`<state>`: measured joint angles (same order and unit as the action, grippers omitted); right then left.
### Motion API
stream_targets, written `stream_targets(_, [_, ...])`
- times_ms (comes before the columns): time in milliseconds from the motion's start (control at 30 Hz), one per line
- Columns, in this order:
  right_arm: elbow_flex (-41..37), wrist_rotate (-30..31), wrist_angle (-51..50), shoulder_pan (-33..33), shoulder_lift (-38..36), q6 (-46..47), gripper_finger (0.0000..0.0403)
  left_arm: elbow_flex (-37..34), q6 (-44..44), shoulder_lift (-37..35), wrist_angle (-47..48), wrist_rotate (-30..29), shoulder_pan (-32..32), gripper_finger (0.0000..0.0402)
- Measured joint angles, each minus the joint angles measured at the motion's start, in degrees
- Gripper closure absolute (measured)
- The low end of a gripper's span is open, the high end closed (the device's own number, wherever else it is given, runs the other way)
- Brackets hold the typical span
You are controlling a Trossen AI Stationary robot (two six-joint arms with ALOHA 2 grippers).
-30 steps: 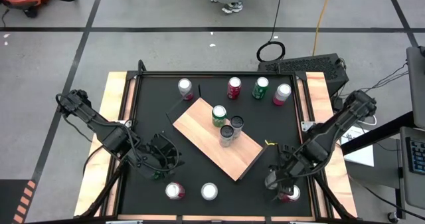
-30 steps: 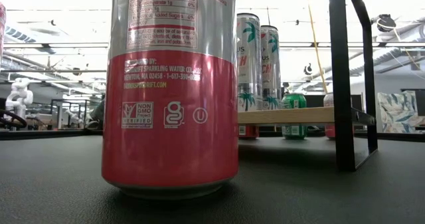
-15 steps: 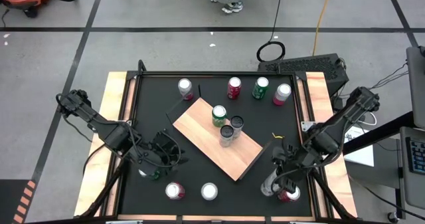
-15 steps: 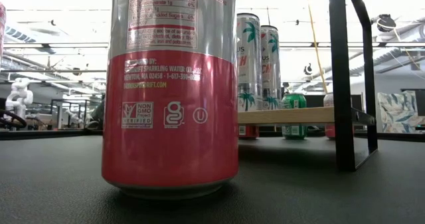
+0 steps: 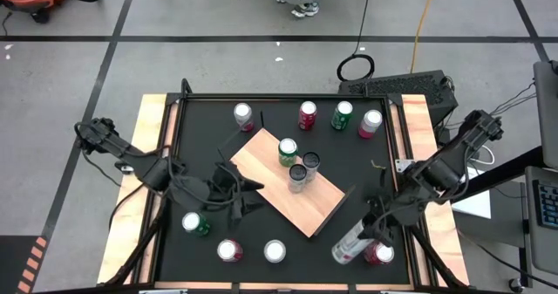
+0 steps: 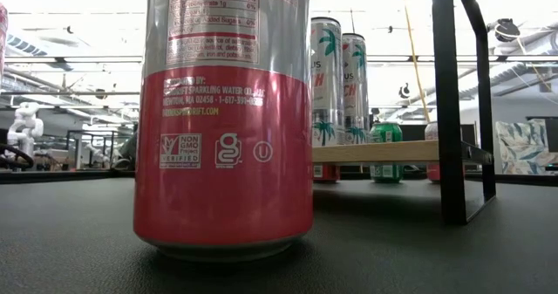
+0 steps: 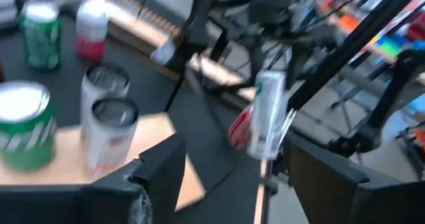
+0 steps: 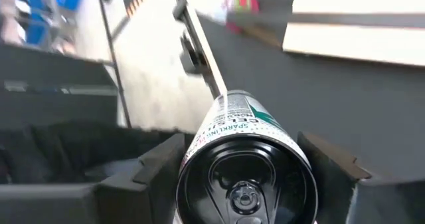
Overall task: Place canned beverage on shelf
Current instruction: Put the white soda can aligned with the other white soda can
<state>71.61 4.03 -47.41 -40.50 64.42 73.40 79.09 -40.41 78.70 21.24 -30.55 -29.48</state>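
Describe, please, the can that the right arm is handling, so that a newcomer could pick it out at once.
Start at the tan shelf lying slantwise in the middle of the black table, then go to the table's near right corner. There the right hand grips a tall silver can. It alone is lifted and tilted, whereas the red can beside it stands upright.
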Motion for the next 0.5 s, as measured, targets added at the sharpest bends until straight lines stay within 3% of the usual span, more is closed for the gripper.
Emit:
stream_targets(300, [0.00,3.63,3.24,1.73,-2.87,0.56,0.0177,0.15,12.77,5.08,-19.82,0.08,2.27,0.0112])
stream_targets(500, [0.00,3.98,7.89,2.94,-4.14,0.25,0.0178,2.73,12.81,10.27,-22.07,0.95,3.21,0.0091])
